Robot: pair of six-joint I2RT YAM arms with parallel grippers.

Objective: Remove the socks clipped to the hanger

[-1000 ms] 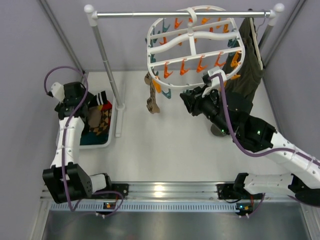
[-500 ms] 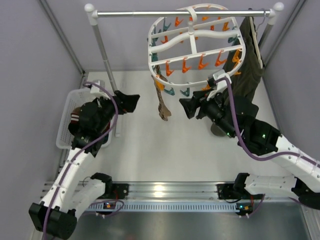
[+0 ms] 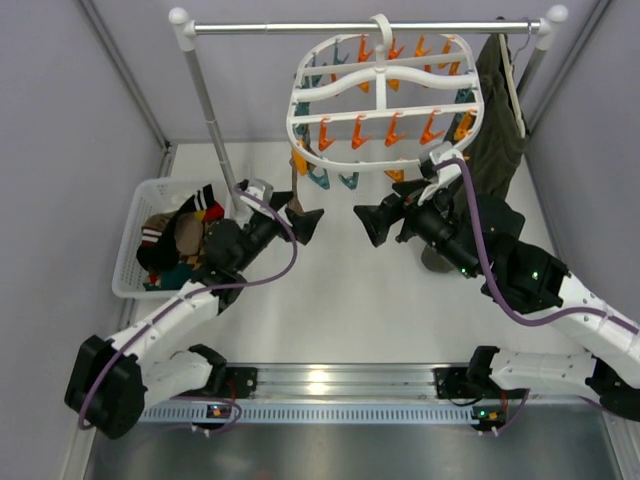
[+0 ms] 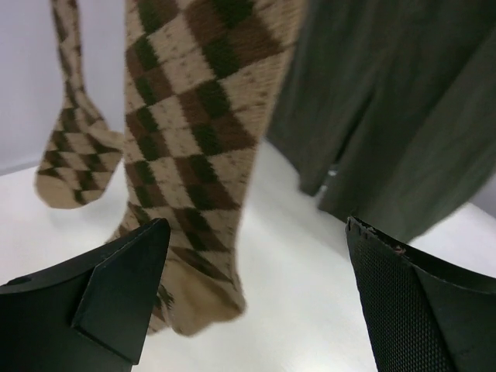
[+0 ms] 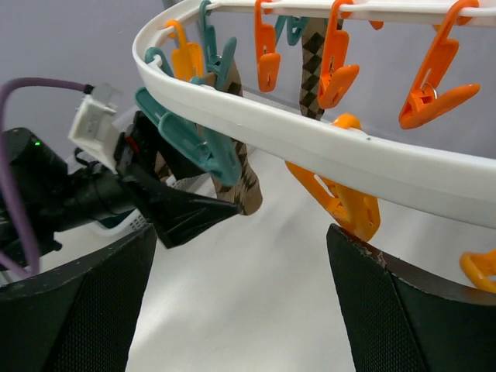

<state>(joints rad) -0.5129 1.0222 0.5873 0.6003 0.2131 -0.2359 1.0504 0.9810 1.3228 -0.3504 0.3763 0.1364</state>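
Tan-and-brown argyle fabric sock [image 4: 201, 116], probably light and limp, pegged to the white plastic oval hanger [image 5: 325, 143], best pinched mid-leg; left hand [image 4: 256, 232] and right hand [image 5: 240, 240] both have fingers apart.

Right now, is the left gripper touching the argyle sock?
Cannot tell. Left wrist view: the open left gripper frames the argyle sock, one finger overlapping its foot, depth unclear. Right wrist view: tip at the sock's edge, no plain contact or gap.
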